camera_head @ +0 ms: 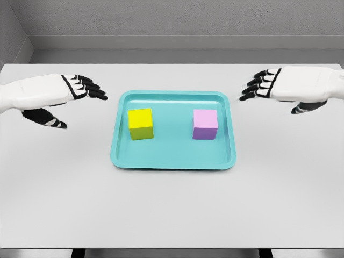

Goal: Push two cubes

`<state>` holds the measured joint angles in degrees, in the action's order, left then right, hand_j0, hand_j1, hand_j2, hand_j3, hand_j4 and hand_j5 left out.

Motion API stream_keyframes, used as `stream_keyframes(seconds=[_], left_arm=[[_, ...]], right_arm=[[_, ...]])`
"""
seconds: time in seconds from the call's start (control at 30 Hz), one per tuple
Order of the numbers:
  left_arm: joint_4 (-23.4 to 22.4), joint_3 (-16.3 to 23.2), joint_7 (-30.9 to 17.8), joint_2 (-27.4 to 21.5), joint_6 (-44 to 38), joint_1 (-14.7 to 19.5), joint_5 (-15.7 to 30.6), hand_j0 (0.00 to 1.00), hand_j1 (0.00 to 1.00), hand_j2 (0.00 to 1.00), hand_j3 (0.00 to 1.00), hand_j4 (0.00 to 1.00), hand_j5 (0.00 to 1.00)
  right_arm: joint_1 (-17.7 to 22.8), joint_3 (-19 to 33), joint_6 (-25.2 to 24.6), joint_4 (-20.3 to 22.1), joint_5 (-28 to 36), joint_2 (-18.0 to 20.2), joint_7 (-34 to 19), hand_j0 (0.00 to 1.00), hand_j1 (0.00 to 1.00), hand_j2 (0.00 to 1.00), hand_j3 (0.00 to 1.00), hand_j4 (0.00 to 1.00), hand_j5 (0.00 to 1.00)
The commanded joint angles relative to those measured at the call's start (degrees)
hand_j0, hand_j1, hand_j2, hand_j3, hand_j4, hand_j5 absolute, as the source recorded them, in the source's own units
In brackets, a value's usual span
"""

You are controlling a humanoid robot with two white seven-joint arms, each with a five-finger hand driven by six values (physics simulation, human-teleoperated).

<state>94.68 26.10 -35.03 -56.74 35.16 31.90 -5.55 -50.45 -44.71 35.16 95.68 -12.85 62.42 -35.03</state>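
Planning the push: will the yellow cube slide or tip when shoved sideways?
The yellow cube probably slides: it sits flat on the teal tray. It looks rigid. A low push suits it; the tray's raised rim may stop it.

A big desk [172, 215] fills most of the view. Its top is flat, smooth and very light gray, almost white. The front edge of the desk runs along the bottom, and under it you can see a few dark parts, too small to tell what they are. Behind the desk is a gray floor [177, 56], seen as a thin strip. Past that stands a gray back wall [177, 19] with a rough, speckled look. Another gray wall [13, 37] is on the left, and the two meet in a corner. The light is soft and even.
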Motion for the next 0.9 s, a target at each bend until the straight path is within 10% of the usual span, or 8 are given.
stream_keyframes(seconds=[0.0,0.13,0.2,0.23,0.27,0.3,0.87], left_arm=[[0.07,-0.44,0.03,-0.04,-0.16,0.0,-1.04,0.86,0.86,0.86,0.86,0.86,0.86],[-0.28,0.44,0.03,4.26,-0.16,0.18,-5.7,0.48,0.48,0.48,0.48,0.48,0.48],[-5.72,1.58,0.03,8.13,-0.16,-0.09,-8.16,0.46,0.46,0.46,0.46,0.46,0.46],[-6.88,1.93,0.03,9.01,-0.16,-0.17,-8.16,0.42,0.42,0.42,0.42,0.42,0.42],[-6.7,4.21,0.03,9.36,-0.16,0.0,-8.51,0.38,0.38,0.38,0.38,0.38,0.38],[-6.7,4.4,0.03,9.36,-0.16,0.18,-8.51,0.28,0.28,0.28,0.28,0.28,0.28],[-6.79,5.01,0.03,15.43,-0.16,0.53,-13.35,0.2,0.2,0.2,0.2,0.2,0.2]], right_arm=[[-0.09,0.15,-0.16,-0.5,0.29,0.33,0.03,1.0,1.0,1.0,1.0,1.0,1.0],[-0.18,0.15,-0.16,-0.59,0.37,0.24,0.03,1.0,1.0,1.0,1.0,1.0,1.0],[0.0,-0.38,-0.16,-0.59,0.29,0.51,0.03,1.0,1.0,1.0,1.0,1.0,1.0],[0.0,-0.47,-0.16,-0.5,-1.29,0.42,0.03,0.84,0.84,0.84,0.84,0.84,0.84],[0.09,-1.86,-0.16,-0.41,-2.79,0.16,0.03,0.31,0.31,0.31,0.31,0.31,0.31],[0.09,-4.86,-0.16,-0.41,-3.05,0.07,0.03,0.1,0.1,0.1,0.1,0.1,0.1],[-2.72,-13.83,-0.16,-8.67,-6.13,-14.17,0.03,0.05,0.05,0.05,0.05,0.05,0.05]])
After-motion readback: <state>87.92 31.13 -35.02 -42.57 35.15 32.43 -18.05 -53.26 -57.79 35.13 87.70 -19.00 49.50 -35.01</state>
